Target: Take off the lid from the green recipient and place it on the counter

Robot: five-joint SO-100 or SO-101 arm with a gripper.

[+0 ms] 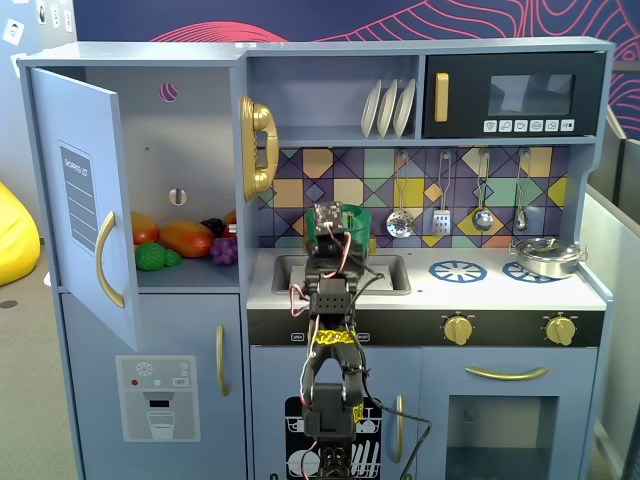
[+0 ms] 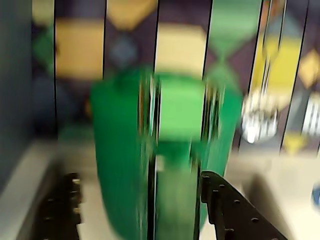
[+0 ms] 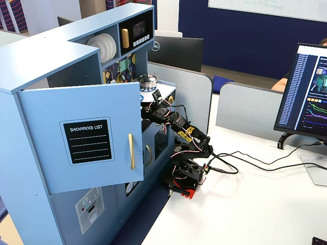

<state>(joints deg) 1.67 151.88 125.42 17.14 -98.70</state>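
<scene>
The green recipient (image 1: 362, 230) stands at the back of the counter (image 1: 430, 292) by the sink (image 1: 390, 273), mostly hidden behind my arm. In the blurred wrist view it (image 2: 125, 165) fills the middle, its ribbed strap handle (image 2: 177, 150) facing me. The lid cannot be told apart from the pot's top in any view. My gripper (image 1: 335, 228) is open, and in the wrist view (image 2: 142, 200) its two black fingers sit either side of the pot's lower part, apart from it. In the side fixed view the gripper (image 3: 149, 105) reaches in past the open door.
A silver pan (image 1: 545, 257) sits on the right burner ring and also shows in the side fixed view (image 3: 148, 79). Utensils (image 1: 440, 215) hang on the tiled back wall. The fridge door (image 1: 85, 200) stands open at the left, with toy food (image 1: 180, 240) inside.
</scene>
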